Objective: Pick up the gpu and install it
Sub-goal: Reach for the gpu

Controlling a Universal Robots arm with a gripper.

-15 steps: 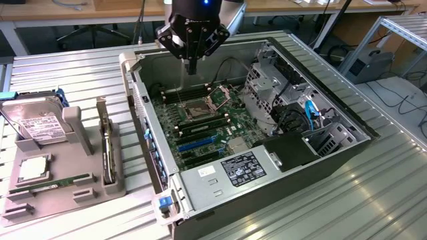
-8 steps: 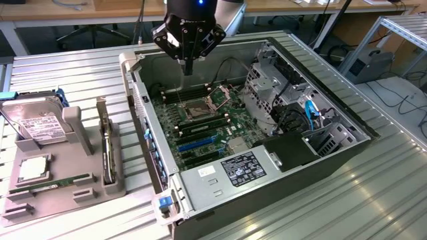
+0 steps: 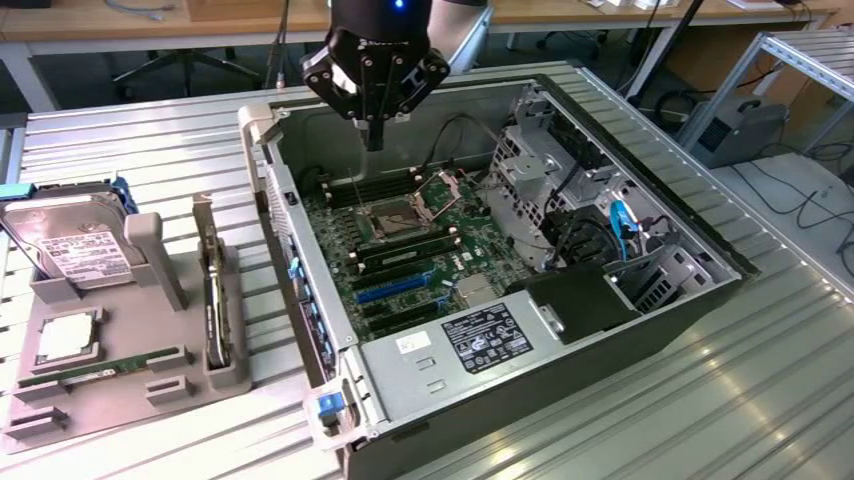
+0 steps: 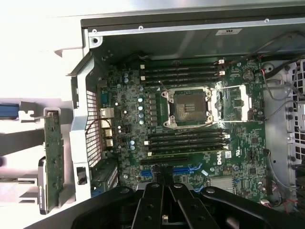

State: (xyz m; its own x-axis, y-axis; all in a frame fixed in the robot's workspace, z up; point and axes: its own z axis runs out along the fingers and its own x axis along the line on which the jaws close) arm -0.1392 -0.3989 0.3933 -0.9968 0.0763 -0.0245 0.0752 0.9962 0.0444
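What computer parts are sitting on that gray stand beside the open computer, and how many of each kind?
hard drive: 1
processor chip: 1
memory stick: 1
gpu: 1
Total: 4

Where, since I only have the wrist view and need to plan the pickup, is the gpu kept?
Observer: The gpu stands on edge in a grey holder outside the case, on the exterior view's left.
Operator: What else does that holder carry?
Observer: A hard drive with a white label leans upright at its far end.
Operator: And where is the gripper relative to the card?
Observer: The gripper hangs shut and empty over the far part of the motherboard, apart from the gpu.
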